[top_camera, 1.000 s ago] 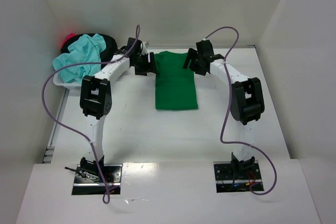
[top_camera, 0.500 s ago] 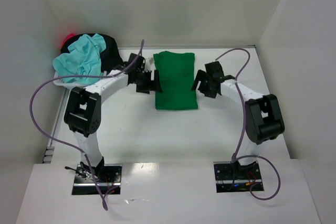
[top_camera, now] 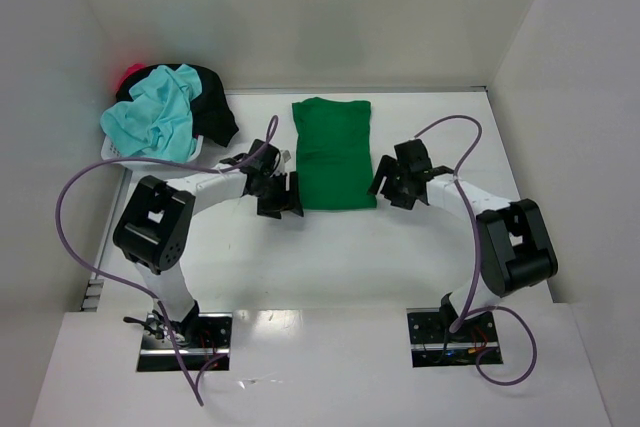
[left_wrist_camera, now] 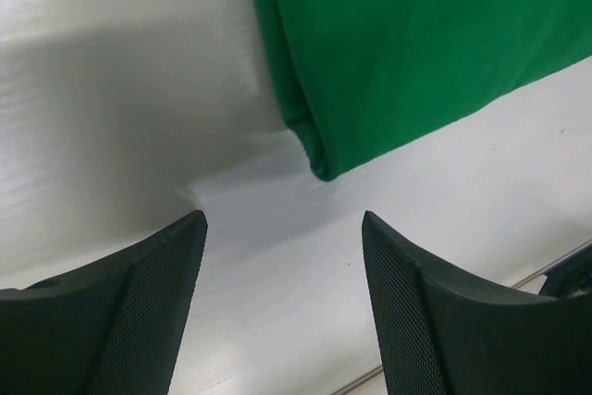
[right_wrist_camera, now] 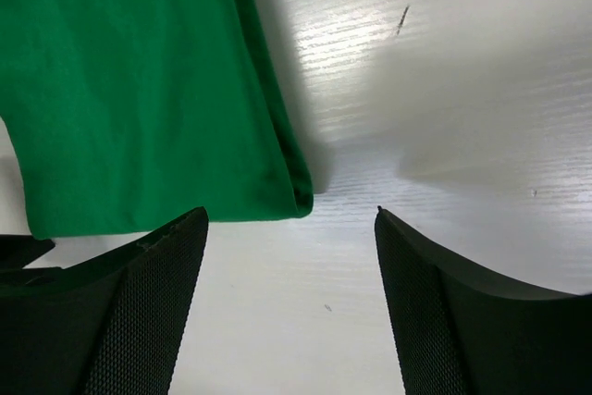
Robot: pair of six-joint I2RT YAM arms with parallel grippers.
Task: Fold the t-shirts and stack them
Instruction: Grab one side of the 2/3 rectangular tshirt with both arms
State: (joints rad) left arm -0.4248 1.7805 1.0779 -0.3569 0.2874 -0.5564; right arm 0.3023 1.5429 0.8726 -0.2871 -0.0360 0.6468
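Note:
A bright green t-shirt (top_camera: 333,152) lies folded into a long rectangle at the middle back of the white table (top_camera: 330,257). My left gripper (top_camera: 284,198) stands open beside its near left corner, nothing between the fingers. My right gripper (top_camera: 392,189) stands open beside the near right corner, also empty. In the left wrist view the green shirt's corner (left_wrist_camera: 319,159) lies just beyond the open left gripper (left_wrist_camera: 284,228). In the right wrist view the green corner (right_wrist_camera: 296,193) sits just ahead of the right gripper (right_wrist_camera: 291,224). More t-shirts, turquoise (top_camera: 155,117), black (top_camera: 213,107) and pink (top_camera: 128,75), are heaped at the back left.
The heap of shirts sits in a small white basket (top_camera: 118,155) against the left wall. White walls close in the table on the left, back and right. Purple cables loop from both arms.
Both grippers have drawn back along the green shirt's sides, from its far end near the collar to its near corners. The shirt has not moved.

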